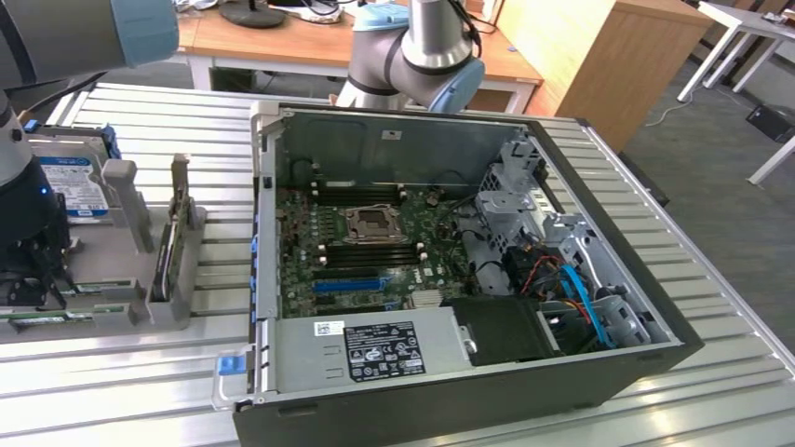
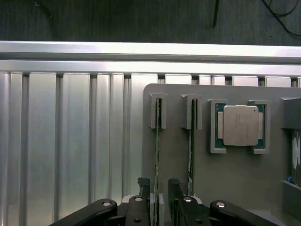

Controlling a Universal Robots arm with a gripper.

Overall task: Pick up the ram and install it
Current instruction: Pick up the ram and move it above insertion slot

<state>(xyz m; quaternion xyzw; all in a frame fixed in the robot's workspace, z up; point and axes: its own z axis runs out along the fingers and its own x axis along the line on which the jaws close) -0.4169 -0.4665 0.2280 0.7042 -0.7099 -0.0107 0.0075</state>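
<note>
— Cut off in the wrist view?
— The gripper [image 2: 158,182], by the picture's edge; the ram [image 2: 157,141] runs out of sight there too.
— The power supply label [image 1: 379,349]?
— Too small to read.

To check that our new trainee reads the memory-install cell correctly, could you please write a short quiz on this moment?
1. True or false: the hand is shut on the ram.
2. How many green sticks stand on edge in the grey holder?
3. What lies in the cradle beside the sticks? A) a processor B) a fan C) a screwdriver

Key:
1. False. The hand is open, with one finger on either side of the ram, which stands in its slot.
2. Two.
3. A.
</note>
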